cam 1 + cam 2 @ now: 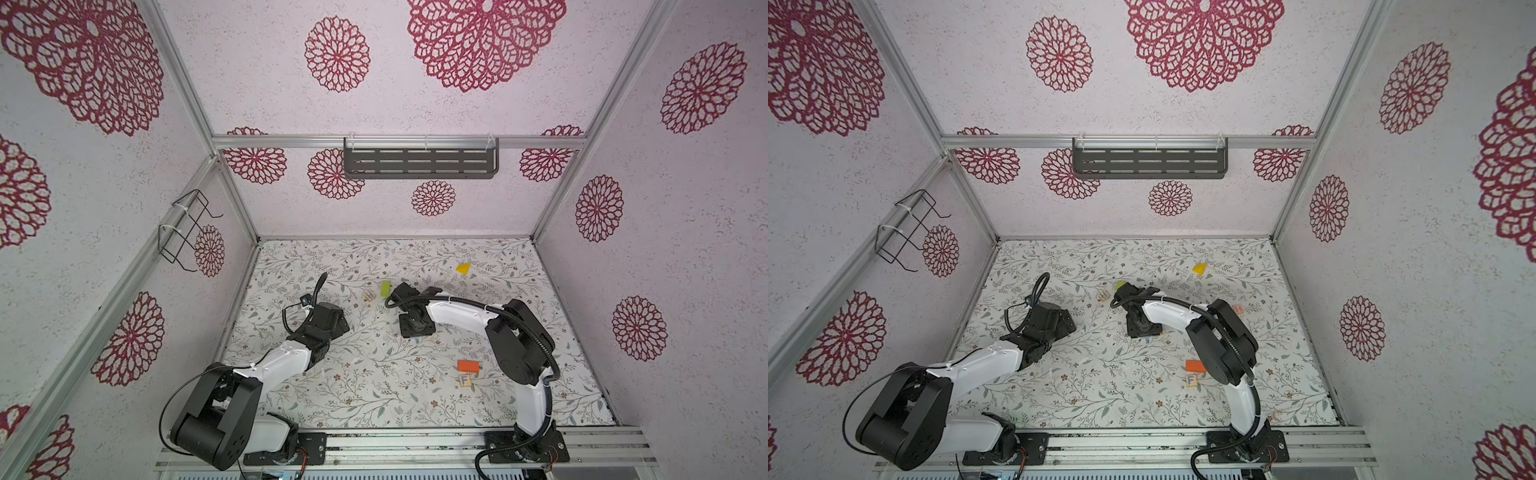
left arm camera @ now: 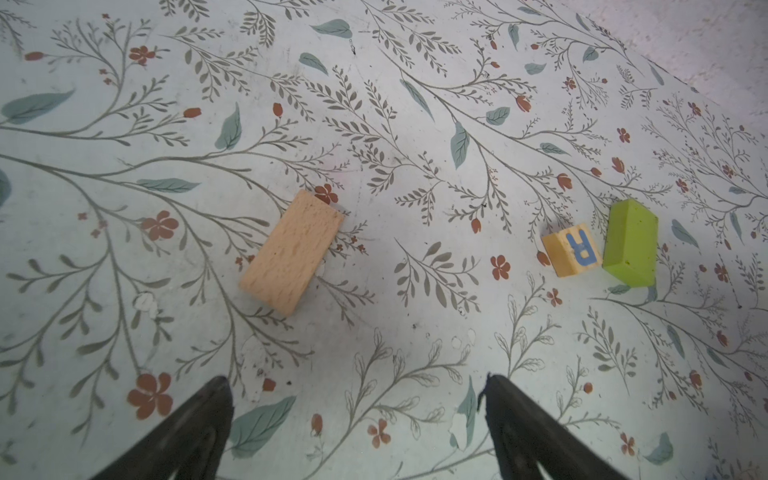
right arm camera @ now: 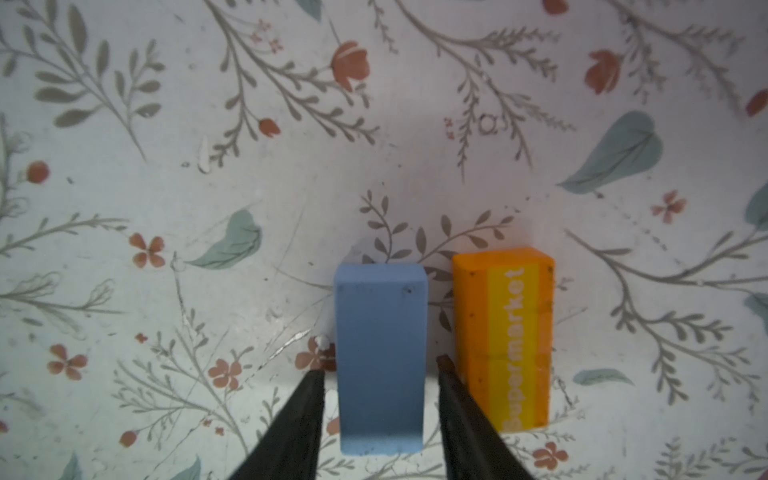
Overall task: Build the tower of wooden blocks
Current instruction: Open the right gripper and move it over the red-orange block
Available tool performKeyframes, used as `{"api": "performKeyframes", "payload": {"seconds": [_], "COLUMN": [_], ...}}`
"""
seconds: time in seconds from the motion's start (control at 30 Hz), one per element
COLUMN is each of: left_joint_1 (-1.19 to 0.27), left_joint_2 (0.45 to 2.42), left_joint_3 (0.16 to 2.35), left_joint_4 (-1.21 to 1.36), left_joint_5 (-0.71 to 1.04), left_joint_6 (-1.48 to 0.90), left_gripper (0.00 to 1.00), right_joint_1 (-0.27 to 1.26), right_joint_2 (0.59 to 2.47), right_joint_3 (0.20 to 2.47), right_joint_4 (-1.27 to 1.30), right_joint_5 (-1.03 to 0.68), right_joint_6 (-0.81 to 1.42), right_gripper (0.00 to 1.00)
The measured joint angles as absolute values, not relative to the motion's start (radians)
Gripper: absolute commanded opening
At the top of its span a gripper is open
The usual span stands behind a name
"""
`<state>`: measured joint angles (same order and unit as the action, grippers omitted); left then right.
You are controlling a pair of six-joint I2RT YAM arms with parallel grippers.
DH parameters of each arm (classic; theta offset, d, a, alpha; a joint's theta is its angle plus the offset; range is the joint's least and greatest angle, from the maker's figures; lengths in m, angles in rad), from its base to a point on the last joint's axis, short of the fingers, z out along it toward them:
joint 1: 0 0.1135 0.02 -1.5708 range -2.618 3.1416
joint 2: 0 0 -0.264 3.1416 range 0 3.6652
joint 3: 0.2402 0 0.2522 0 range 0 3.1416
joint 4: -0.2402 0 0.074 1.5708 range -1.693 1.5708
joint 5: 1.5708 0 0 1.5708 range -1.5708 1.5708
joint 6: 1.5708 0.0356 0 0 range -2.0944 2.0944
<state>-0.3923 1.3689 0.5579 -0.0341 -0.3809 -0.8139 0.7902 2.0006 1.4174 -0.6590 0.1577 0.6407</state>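
Tabletop (image 1: 365, 399): floral-print sheet.
Walls (image 1: 257, 62): pale, crimson rosettes; dark shelf (image 1: 419, 163) at back.
Blue block (image 3: 380, 357): mid-tabletop, just beside orange block (image 3: 503, 340).
Right gripper (image 3: 378, 365): straddling Blue block, unclenched.
Left gripper (image 2: 357, 380): spread wide, empty.

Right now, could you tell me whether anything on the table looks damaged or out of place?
Only wear: the floral table cover has small white chipped patches, seen in the left wrist view. The wood blocks lie scattered, unstacked, none visibly broken.
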Motion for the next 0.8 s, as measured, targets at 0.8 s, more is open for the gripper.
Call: {"api": "performKeyframes", "payload": {"seconds": [0.8], "left_joint_1": [-0.529], "left_joint_2": [1.047], "left_joint_3": [0.705], "left_joint_4": [-0.348], "left_joint_5": [-0.354], "left_joint_6": [-0.803], "left_gripper": [0.97], "right_joint_1": [0.790], "right_joint_2": [1.477], "right_joint_3": [1.325], "right_joint_4": [-0.734], "right_joint_5": [0.153], "right_joint_6": [0.491], "right_gripper": [0.45]}}
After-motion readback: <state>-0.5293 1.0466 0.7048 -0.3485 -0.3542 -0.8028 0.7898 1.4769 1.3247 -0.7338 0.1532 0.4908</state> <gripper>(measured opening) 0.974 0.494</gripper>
